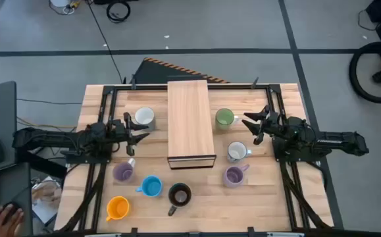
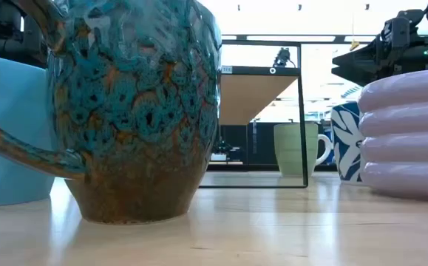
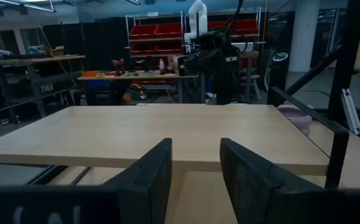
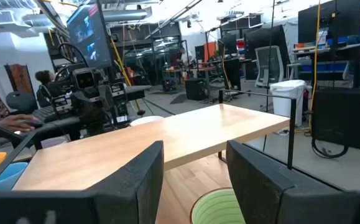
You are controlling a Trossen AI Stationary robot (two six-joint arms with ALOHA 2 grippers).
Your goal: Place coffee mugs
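Observation:
Eight mugs stand upright on the table: white [image 1: 144, 116], green [image 1: 224, 118], patterned white [image 1: 237, 152], two lilac [image 1: 123, 172] [image 1: 233, 175], light blue [image 1: 151, 186], dark brown-black [image 1: 179, 195] and orange [image 1: 117, 208]. My left gripper [image 1: 135, 128] is open and empty just beside the white mug, facing the wooden board [image 1: 190, 122]; it also shows in its wrist view [image 3: 195, 168]. My right gripper [image 1: 251, 129] is open and empty just right of the green mug, whose rim [image 4: 220, 208] shows low between its fingers [image 4: 136, 180].
The long wooden board rests raised on a black frame [image 2: 302, 111] at the table's middle, between the two arms. Black rails [image 1: 104, 164] run along both table sides. A person's hand [image 1: 6, 217] shows off the table at the near left.

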